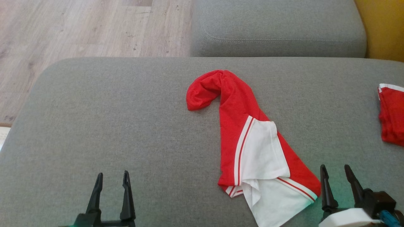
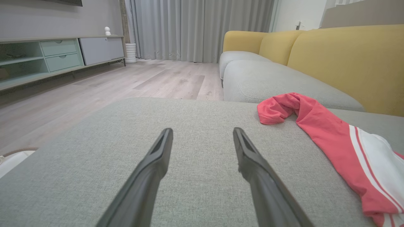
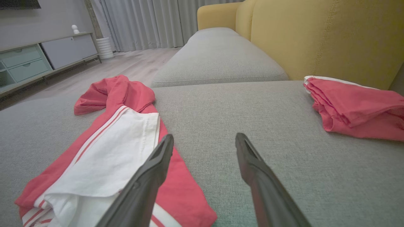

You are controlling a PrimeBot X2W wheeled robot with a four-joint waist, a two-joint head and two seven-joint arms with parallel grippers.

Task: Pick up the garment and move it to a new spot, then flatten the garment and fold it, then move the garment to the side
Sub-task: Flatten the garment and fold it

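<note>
Both open wide, nothing held: left pincer [image 1: 113, 172] near-left over bare sofa cushion [image 1: 110, 110], right pincer [image 1: 335, 166] just beside the garment [image 1: 252, 138], by its near hem. Garment lies bunched, right of centre, far end curled over. Risk: a pinch catches the top layer only, so it drags twisted. Also the 2nd red garment [image 1: 391, 113] at right edge could snag on a wide sweep.

A: Garment [image 1: 243, 126], where?
B: On the near seat cushion [image 1: 126, 126], right of centre, running front to back, far end hooked left.
A: Pincers?
B: Left pincer [image 1: 113, 173] at the near edge, well left of the garment. Right pincer [image 1: 334, 166] just right of its near end.
A: Rest?
B: Other garment [image 1: 391, 116] on the same cushion, far right. Second cushion [image 1: 277, 28] behind, backrest [image 1: 385, 28] right of that, floor [image 1: 79, 28] behind-left.
</note>
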